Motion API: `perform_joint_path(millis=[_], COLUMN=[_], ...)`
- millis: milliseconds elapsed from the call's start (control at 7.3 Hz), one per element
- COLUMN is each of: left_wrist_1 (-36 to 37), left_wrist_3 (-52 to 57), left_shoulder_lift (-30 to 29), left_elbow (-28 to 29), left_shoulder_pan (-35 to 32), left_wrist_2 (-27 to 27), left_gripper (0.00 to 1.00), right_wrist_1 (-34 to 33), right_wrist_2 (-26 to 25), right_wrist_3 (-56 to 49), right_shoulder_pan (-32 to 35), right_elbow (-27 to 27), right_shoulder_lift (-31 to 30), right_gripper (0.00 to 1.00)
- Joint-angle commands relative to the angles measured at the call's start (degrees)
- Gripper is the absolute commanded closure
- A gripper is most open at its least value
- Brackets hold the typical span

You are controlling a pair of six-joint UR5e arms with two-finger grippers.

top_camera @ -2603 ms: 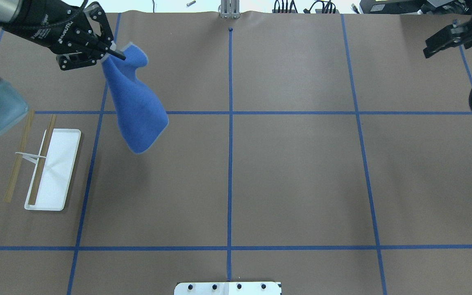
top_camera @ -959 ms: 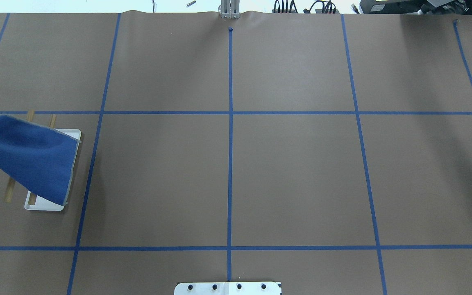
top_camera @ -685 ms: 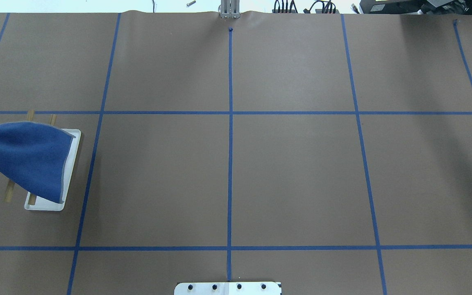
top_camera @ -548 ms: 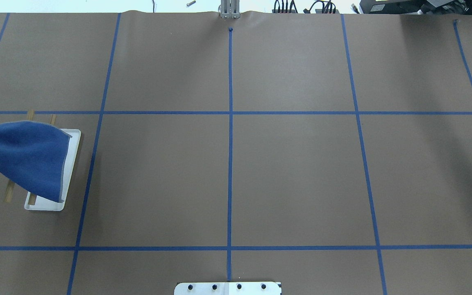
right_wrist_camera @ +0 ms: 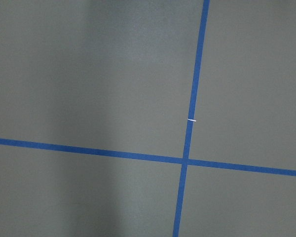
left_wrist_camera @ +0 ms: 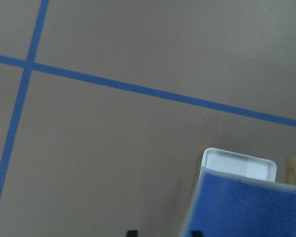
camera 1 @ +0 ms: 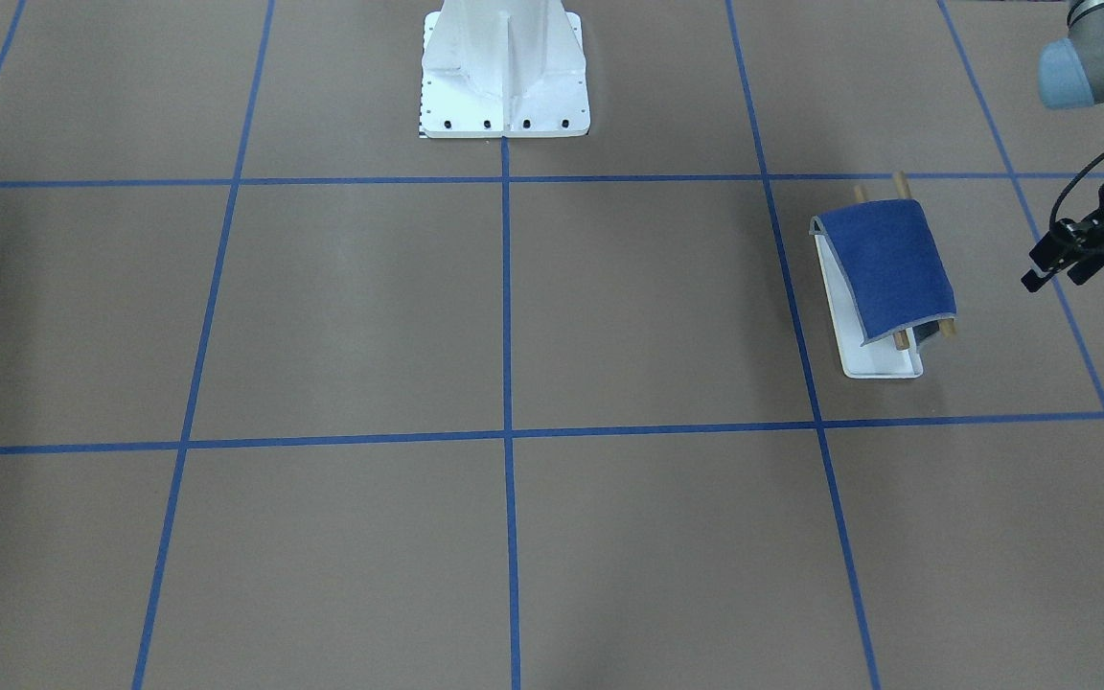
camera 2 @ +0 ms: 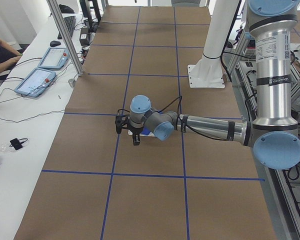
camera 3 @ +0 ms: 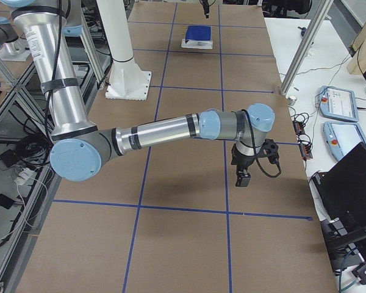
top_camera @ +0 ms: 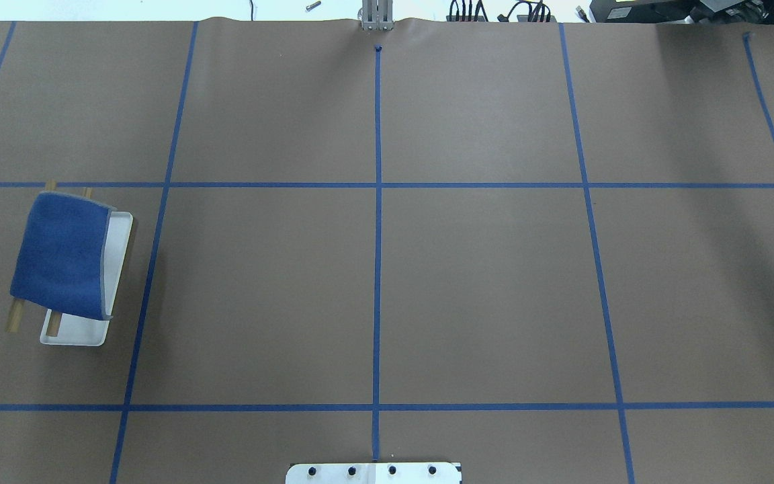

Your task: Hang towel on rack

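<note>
The blue towel (top_camera: 61, 255) lies draped over the two tan wooden rods (top_camera: 16, 316) of the rack, whose white base (top_camera: 78, 334) sticks out beneath it. The front-facing view shows the towel (camera 1: 887, 268) hanging down both sides of the rack (camera 1: 873, 362). My left gripper (camera 1: 1053, 276) is open and empty, a little to the outer side of the rack and apart from the towel. The left wrist view shows the towel's edge (left_wrist_camera: 246, 207) and the base corner (left_wrist_camera: 237, 163). My right gripper (camera 3: 244, 174) shows only in the exterior right view, far from the rack; it is empty, but I cannot tell whether it is open or closed.
The large white bolted pedestal (camera 1: 504, 77) stands at the robot's side of the table. Blue tape lines (top_camera: 377, 202) divide the brown table cover. A side bench with tablets (camera 2: 40, 75) and a metal post (camera 2: 65, 35) stands beyond the far edge.
The towel was held stretched toward the left edge. Now it is let go and hangs folded over both rods, and only a tip of the left gripper shows at that edge.
</note>
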Motion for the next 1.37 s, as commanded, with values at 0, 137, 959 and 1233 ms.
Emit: perform_joint_path(millis=[0, 137, 959, 1233], left_wrist_1=[-5.01, -3.19, 31.2, 31.28], left_wrist_3=[0.87, 3.05, 42.36, 42.54], left_shoulder_lift=[0.16, 0.07, -9.07, -8.02], left_elbow=[2.73, 2.91, 2.11, 2.55], left_shoulder_pan=[-0.3, -1.43, -16.83, -16.91], left_wrist_2=[2.45, 2.37, 1.84, 2.01], left_gripper=[0.01, 0.01, 0.01, 0.01], right_wrist_1=[0.38, 0.82, 0.82, 3.26], right_wrist_2=[0.12, 0.38, 1.0, 1.0], right_wrist_3=[0.0, -0.35, -0.44, -0.44], right_shoulder_pan=[0.33, 0.5, 1.03, 1.03], right_elbow=[-0.16, -0.16, -3.15, -3.15], right_shoulder_lift=[-1.34, -3.27, -5.39, -7.58], right_gripper=[0.0, 0.0, 0.0, 0.0])
